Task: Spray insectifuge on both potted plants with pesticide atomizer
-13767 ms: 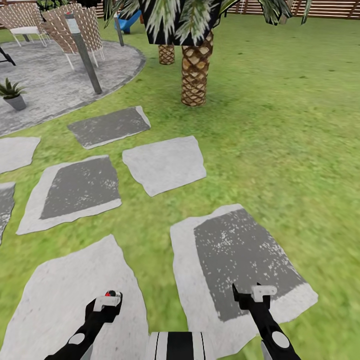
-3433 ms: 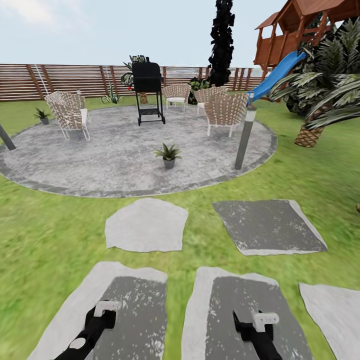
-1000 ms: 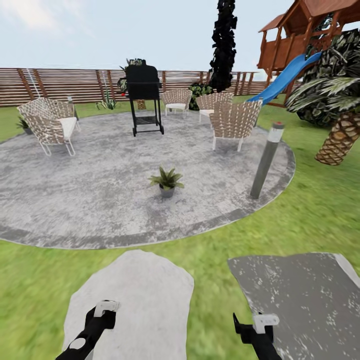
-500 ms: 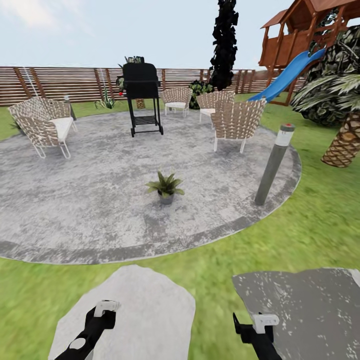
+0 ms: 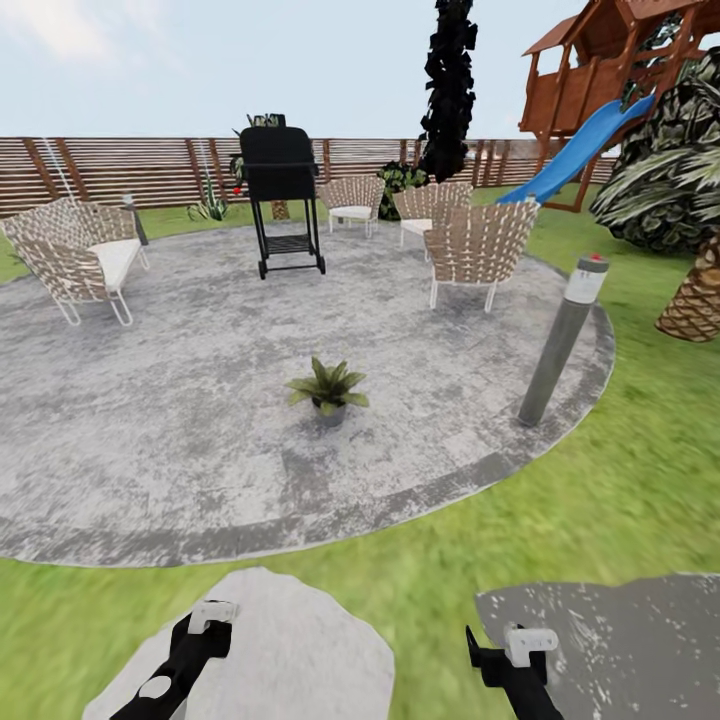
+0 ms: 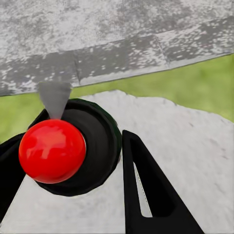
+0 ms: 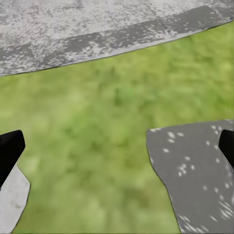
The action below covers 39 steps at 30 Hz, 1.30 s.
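A potted plant (image 5: 327, 386) with pointed green leaves in a small grey pot stands near the middle of the round stone patio (image 5: 180, 440), some way ahead of me. My left gripper (image 5: 208, 620) hangs low over a pale stepping slab (image 5: 290, 650). In the left wrist view the left gripper (image 6: 70, 141) is shut on the pesticide atomizer (image 6: 51, 148), a black round body with a red ball top and a grey cone at its front. My right gripper (image 5: 505, 648) is open, with nothing between the fingers of the right gripper (image 7: 119, 141), only lawn and slab below.
A grey bollard lamp (image 5: 563, 338) stands at the patio's right edge. On the patio are a black grill (image 5: 283, 190) and several wicker chairs (image 5: 480, 245). A brown slatted fence (image 5: 120, 170) runs behind. A playset with a blue slide (image 5: 575, 155) and palms (image 5: 690, 200) stand at the right.
The view has moved forward toward the patio: the plant, bollard and patio edge now sit lower and nearer. Both grippers hold the same pose, and the left keeps its hold.
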Available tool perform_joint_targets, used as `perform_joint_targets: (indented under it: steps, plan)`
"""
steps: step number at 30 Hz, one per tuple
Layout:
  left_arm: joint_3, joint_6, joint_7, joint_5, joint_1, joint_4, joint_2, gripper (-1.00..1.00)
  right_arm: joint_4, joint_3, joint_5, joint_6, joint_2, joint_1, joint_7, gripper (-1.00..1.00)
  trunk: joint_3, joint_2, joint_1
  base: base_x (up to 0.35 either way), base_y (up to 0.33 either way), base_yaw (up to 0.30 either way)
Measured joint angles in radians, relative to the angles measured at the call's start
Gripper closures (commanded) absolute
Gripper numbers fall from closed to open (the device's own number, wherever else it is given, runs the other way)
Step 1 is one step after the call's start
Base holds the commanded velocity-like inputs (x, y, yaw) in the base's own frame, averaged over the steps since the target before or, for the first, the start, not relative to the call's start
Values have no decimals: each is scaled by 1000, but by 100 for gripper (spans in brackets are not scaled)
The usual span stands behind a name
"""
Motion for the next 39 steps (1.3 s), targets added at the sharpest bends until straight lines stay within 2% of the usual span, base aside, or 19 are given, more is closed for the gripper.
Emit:
perform_joint_targets:
  steps: [39]
  plan:
    - [0,0,-2,-1,0,0,0,100,0,0,0,0,0,0,0,-100,0,0,0,339,0,0]
